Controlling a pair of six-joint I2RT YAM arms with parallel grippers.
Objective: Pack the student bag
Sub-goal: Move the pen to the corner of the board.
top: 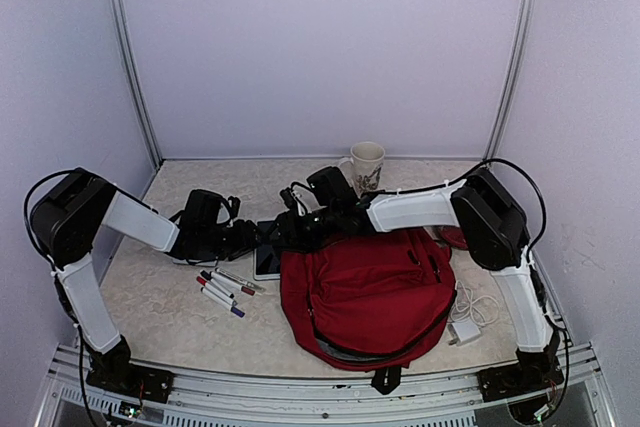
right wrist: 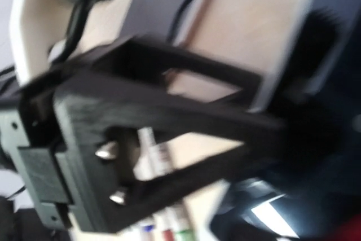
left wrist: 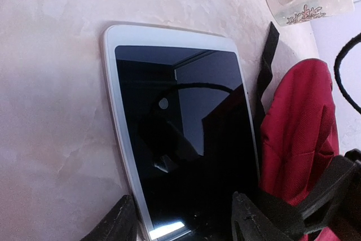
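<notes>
The student bag (top: 370, 292) is a dark red backpack lying flat at the table's front centre; its red fabric also shows in the left wrist view (left wrist: 299, 134). A white-framed tablet (left wrist: 180, 139) with a black screen lies just left of the bag (top: 267, 262). My left gripper (left wrist: 183, 227) is open, its fingers (left wrist: 118, 224) standing either side of the tablet's near end. In the top view the left gripper (top: 256, 239) and right gripper (top: 290, 231) meet over the tablet's far end. The right wrist view is blurred and does not show how the right jaws stand.
Several markers (top: 225, 290) lie left of the tablet and show blurred in the right wrist view (right wrist: 163, 229). A patterned mug (top: 367, 165) stands at the back. A white charger with cable (top: 466, 330) lies right of the bag. White walls enclose the table.
</notes>
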